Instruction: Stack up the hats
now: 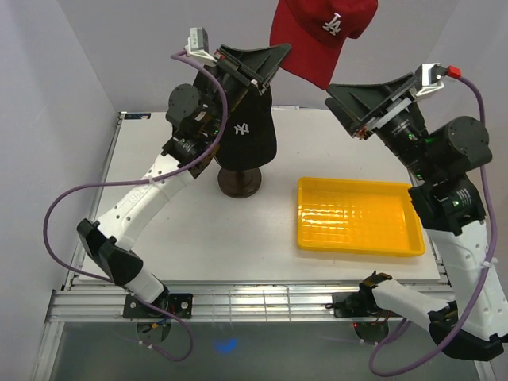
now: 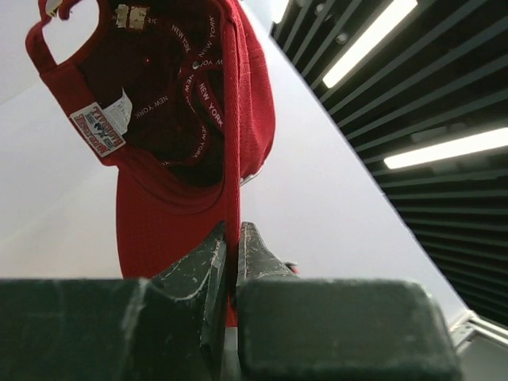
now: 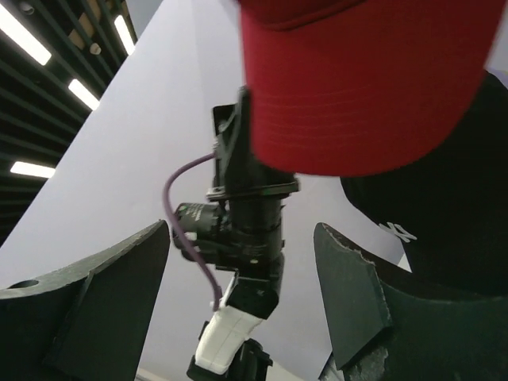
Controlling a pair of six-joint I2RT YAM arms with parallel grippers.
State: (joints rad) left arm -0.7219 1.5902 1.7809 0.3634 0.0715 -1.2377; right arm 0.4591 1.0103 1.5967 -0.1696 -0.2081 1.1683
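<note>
White table [image 1: 238,230] below, my left gripper [image 2: 231,238] pinching red cap [image 1: 321,32] top centre, right gripper [image 3: 242,254] wide open, empty

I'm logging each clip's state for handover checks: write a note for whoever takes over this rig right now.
Left gripper: shut on the edge of the red cap, holding it high in the air.
Right gripper: open and empty, raised just below the red cap's brim.
Black cap: sits on the stand, left of the yellow tray.
Done: black cap in place. Whether other caps lie under it cannot be seen.
Left: lower the red cap onto the black one, then release.
</note>
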